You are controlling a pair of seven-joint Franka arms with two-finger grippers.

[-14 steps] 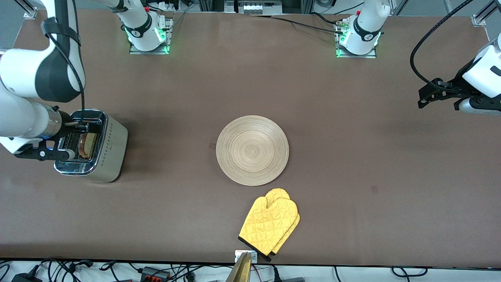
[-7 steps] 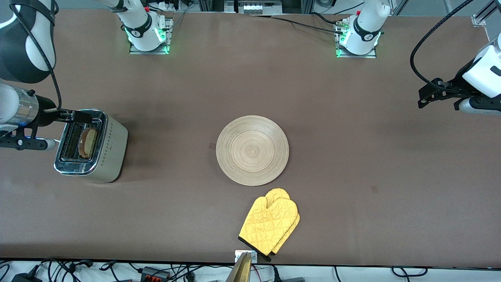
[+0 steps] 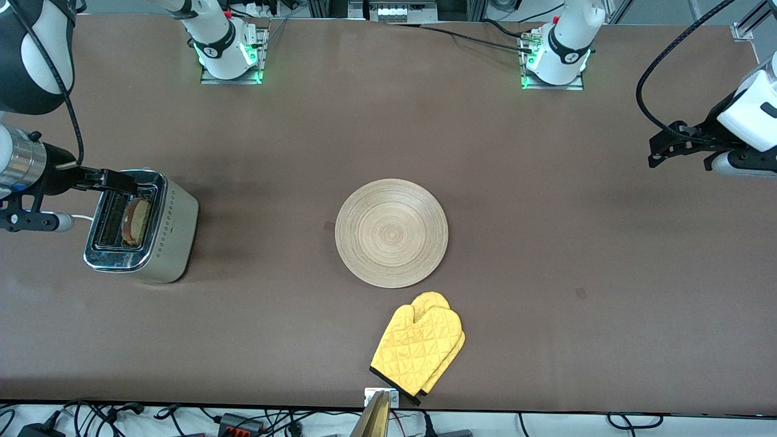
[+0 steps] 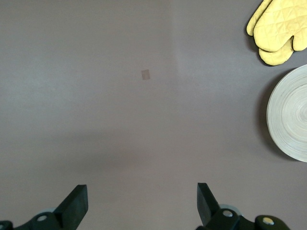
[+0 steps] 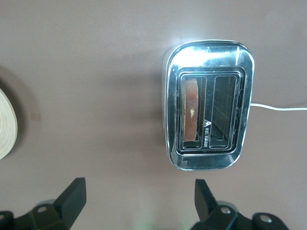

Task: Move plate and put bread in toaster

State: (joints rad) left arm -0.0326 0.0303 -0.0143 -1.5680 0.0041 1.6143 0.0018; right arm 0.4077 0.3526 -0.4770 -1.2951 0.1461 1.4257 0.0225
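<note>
Standing upright in the toaster (image 3: 141, 226) slot toward the plate, bread (image 3: 136, 220) looks loaded; right gripper (image 3: 115, 181) w/ fingers spread, empty, above it. Plate (image 3: 391, 232) mid-table beside the mitt (image 3: 419, 346). Left gripper (image 4: 143, 203) spread, empty, waits over bare table.

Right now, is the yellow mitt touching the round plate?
Apart. The front view shows a strip of bare table between the plate and the mitt; the left wrist view shows it too.

The right claw (image 3: 115, 181) hangs with fingers spread wide and empty; the left claw (image 3: 658, 150) waits raised, fingers likewise apart.
</note>
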